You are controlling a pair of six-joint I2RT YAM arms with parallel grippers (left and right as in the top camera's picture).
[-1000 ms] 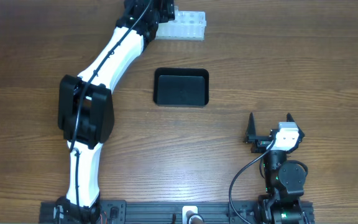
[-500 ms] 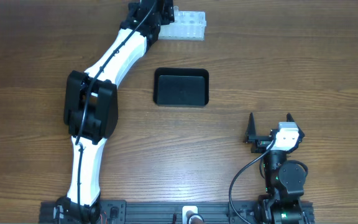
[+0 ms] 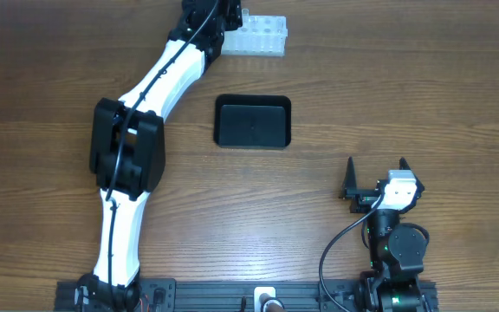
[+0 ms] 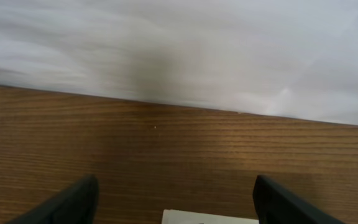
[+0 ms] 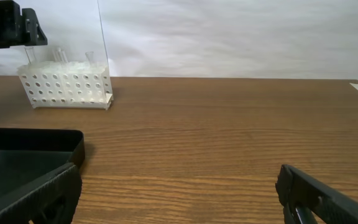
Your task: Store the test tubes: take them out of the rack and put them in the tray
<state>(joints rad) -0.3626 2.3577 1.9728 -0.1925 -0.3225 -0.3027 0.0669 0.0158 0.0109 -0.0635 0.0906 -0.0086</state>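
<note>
Black left hand (image 4: 176,186): above the left end of the rack, fingers spread wide with nothing between them except the rack's pale edge below.
Clear plastic rack (image 3: 262,36): at the far edge of the desk (image 3: 405,78), pierced with rows of holes, standing level.
Test tubes (image 5: 59,55): a few thin clear tubes stand upright in the rack, tops poking above it; how many I cannot tell.
Handling: probably light, stiff and smooth, and brittle if they are glass. Take one by the bare top above the rack with a gentle squeeze, then draw it straight up so it doesn't bind in its hole.
Black tray (image 3: 253,124): nearer than the rack and apart from it, with no tubes in it.
Right hand (image 3: 377,169): well apart to the right, low near its base, fingers wide open and holding nothing.
</note>
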